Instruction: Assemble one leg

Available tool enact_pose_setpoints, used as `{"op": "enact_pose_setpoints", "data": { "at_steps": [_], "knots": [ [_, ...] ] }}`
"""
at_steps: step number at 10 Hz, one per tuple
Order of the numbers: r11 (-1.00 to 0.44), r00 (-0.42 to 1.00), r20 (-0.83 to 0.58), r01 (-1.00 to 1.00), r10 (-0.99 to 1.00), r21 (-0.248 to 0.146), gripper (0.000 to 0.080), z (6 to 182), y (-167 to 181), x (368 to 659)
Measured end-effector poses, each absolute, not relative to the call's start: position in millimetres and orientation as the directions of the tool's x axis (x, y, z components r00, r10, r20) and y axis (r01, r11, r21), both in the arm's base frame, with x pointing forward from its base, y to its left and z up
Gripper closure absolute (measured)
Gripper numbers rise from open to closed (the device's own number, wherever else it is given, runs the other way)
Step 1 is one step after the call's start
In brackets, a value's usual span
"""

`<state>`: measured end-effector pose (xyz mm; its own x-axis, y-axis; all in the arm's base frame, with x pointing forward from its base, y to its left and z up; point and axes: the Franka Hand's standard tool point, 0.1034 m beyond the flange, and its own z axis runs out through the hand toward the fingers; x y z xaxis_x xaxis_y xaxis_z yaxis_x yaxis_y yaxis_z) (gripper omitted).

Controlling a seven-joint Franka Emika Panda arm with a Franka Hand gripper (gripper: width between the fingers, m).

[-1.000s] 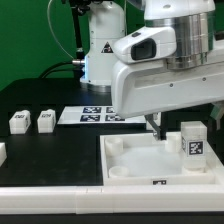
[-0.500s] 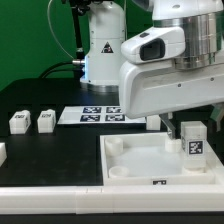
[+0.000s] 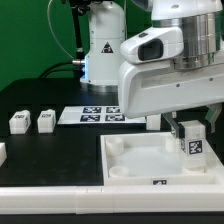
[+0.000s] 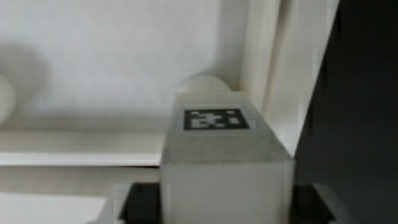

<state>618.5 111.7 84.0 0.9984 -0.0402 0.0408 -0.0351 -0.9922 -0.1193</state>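
Observation:
A white leg with a black-and-white tag stands upright in the near corner socket of the large white tray, at the exterior view's right. My gripper is down over the leg's top. In the wrist view the leg fills the space between my dark fingers, which lie against both its sides. The tag faces the camera. My gripper is shut on this leg.
Two more legs lie on the black table at the exterior view's left, and a third shows at the left edge. The marker board lies behind the tray. The robot base stands at the back.
My arm has moved toward the exterior view's right and closed its fingers on the standing leg. The fingers now sit around its top.

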Motion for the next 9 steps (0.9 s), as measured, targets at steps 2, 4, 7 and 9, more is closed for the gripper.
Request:
{"op": "enact_pose_setpoints", "data": {
  "at_steps": [2, 4, 7, 9],
  "knots": [
    [-0.931, 0.938, 0.031, -0.339, -0.346, -0.136, 0.0508, 83.2, 111.1, 618.6],
    [-0.765, 0.776, -0.021, -0.626, -0.631, -0.151, 0.0508, 82.8, 108.4, 619.4],
    [-0.351, 0.364, -0.111, -0.928, -0.925, -0.124, 0.0507, 81.8, 110.2, 618.7],
    [-0.296, 0.308, -0.112, -0.949, -0.945, -0.113, 0.0507, 81.9, 113.5, 618.4]
  ]
}}
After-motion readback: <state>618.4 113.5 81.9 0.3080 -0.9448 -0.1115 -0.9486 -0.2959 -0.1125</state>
